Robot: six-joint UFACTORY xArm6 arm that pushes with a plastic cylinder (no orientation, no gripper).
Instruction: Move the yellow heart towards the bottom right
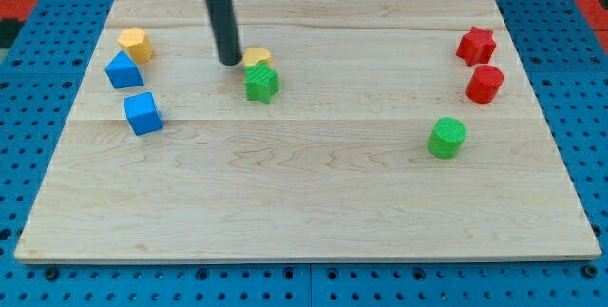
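A yellow heart [256, 58] sits on a pale wooden counter [304, 202], in the upper half and a little left of centre. It touches a green star [261, 84], which lies directly below it toward the view's bottom and partly overlaps it from this angle.

There is no claw on this arm, so nothing is apart, together or clamped. The arm ends in a straight dark rod, and my tip [230, 62] rests on the counter just beside the heart's left edge, so close that I cannot tell whether they touch.

The heart lies to the right of my tip, at about the same level. The goal, the bottom right, lies down and to the right of the heart, across a wide stretch of bare wood. In my judgement a straight push from here would send the heart rightward only. The green star stands in the way of any downward push and would likely be carried along.

Further out, 3 blocks cluster at the far left: a yellow hexagon [135, 44], a blue block [123, 70] below it, and a blue cube [142, 113] lower still. At the right are a red star [476, 46], a red cylinder [485, 84] and a green cylinder [446, 138].
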